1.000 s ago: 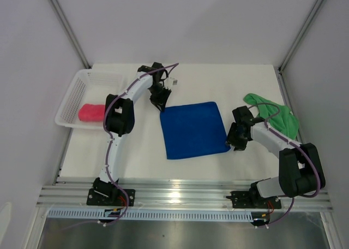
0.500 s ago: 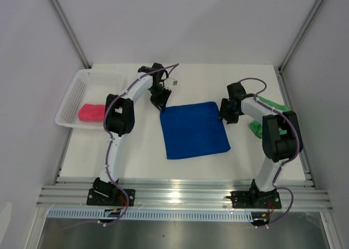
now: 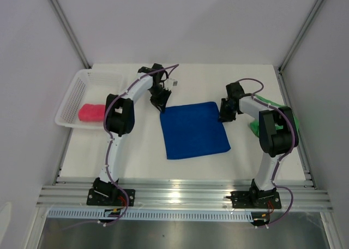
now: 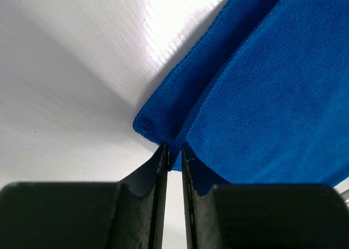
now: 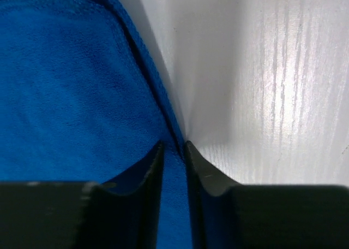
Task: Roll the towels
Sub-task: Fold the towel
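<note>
A royal blue square microfibre towel (image 3: 193,130), fine-napped with stitched hems, lies flat at mid-frame on the glossy white table (image 3: 136,145). The left gripper (image 4: 173,156) pinches its upper-left corner between narrow jaws, and the right gripper (image 5: 174,150) nips its upper-right hem likewise. A crumpled bright green towel (image 3: 256,128) sits at right, partly behind the right arm. At upper left, a white plastic mesh basket (image 3: 71,99) holds a bundled pink-red towel (image 3: 91,112). Pale panels wall the table.
</note>
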You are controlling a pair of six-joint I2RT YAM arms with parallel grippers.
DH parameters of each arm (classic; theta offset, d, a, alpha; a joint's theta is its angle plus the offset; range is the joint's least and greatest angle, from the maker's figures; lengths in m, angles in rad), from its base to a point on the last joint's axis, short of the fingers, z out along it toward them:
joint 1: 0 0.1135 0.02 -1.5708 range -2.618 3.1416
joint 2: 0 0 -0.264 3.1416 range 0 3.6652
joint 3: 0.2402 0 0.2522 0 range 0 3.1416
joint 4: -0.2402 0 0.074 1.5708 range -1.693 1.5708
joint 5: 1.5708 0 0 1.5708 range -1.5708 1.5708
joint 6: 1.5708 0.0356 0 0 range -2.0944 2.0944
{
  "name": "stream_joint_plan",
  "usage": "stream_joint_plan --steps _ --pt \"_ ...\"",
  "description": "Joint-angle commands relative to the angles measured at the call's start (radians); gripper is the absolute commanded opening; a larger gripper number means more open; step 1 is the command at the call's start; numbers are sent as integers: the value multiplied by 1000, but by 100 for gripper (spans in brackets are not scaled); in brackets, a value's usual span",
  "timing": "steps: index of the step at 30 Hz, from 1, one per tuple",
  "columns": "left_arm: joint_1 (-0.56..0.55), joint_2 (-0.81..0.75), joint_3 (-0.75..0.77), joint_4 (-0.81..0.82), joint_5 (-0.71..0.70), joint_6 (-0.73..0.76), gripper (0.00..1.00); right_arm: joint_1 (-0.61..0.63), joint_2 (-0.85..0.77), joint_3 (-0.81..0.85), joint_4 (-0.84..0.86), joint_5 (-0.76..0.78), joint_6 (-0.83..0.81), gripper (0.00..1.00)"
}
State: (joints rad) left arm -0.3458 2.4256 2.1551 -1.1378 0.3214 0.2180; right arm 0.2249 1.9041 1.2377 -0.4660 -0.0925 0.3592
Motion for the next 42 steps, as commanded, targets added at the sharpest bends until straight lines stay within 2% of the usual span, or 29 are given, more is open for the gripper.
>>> stream_joint_plan --steps 1,3,4,8,15,21,23,24,26,28,32,33,35,38,42 --pt "-1 -31 -1 16 19 -8 18 -2 -14 -30 -16 -9 9 29" --pt "-1 -40 -1 21 18 -9 23 -9 -36 -43 -25 3 32 33" --pt "1 -54 0 29 16 -9 25 -13 -65 -56 -42 29 44 39" --pt "-1 -91 6 47 -2 -9 40 -64 -149 -111 -89 51 109 49" --pt "-1 -141 -29 53 -51 0 43 -79 -348 -303 -138 47 165 53" --pt "-1 -187 -47 18 -18 -8 45 -81 -453 -480 -82 -48 227 51" --pt "-1 -221 -92 9 -4 -11 45 -81 -467 -533 -45 -75 247 50" --pt "-2 -240 -172 21 16 -12 45 -79 -471 -546 -31 -82 250 48" --pt "-8 -308 -239 47 27 -9 46 -78 -485 -573 -22 -92 254 45" --pt "-18 -365 -348 72 33 0 47 -75 -497 -589 -10 -107 257 38" --pt "-35 -413 -458 64 62 9 48 -53 -513 -596 -11 -110 261 22" --pt "-38 -424 -472 62 67 12 48 -33 -516 -598 -13 -111 270 14" --pt "-38 -454 -517 72 67 20 48 -4 -525 -613 -7 -115 290 7" --pt "-38 -477 -512 63 35 37 48 112 -521 -630 24 -128 371 3" --pt "-38 -510 -468 49 -5 69 50 318 -485 -635 119 -176 520 6"
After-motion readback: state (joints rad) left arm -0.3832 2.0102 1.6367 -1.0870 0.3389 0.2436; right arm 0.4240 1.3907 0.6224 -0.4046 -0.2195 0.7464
